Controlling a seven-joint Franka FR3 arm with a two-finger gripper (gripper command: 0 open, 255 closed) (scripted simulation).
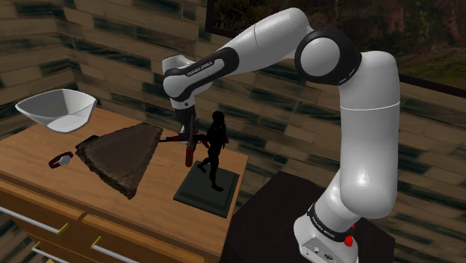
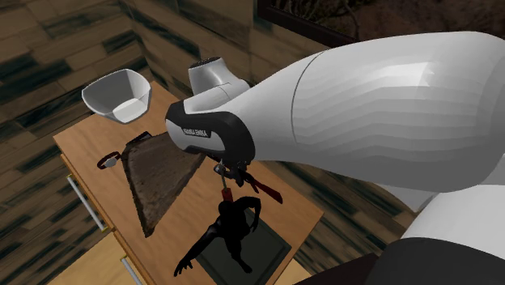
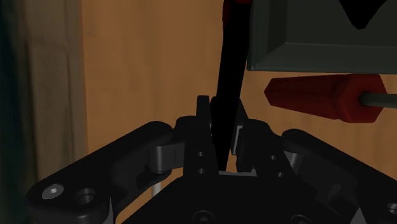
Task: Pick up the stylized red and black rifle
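Observation:
The rifle (image 1: 184, 140) is thin and black with red parts, and it lies crosswise in my gripper (image 1: 187, 131), which is shut on it. It hangs just above the wooden tabletop (image 1: 45, 161), between a dark wedge and a black figurine. In the second exterior view the rifle (image 2: 257, 188) sticks out under the gripper (image 2: 229, 172), red at its ends. From the wrist, the fingers (image 3: 202, 124) clasp the rifle's black bar (image 3: 224, 95), with a screwdriver's red handle (image 3: 321, 95) off to one side.
A black figurine (image 1: 214, 146) on a dark square base (image 1: 205, 196) stands right beside the gripper. A dark brown wedge (image 1: 119, 155) lies at the shoulder view's left of it, then a small red and black object (image 1: 61, 159) and a white bowl (image 1: 58, 110).

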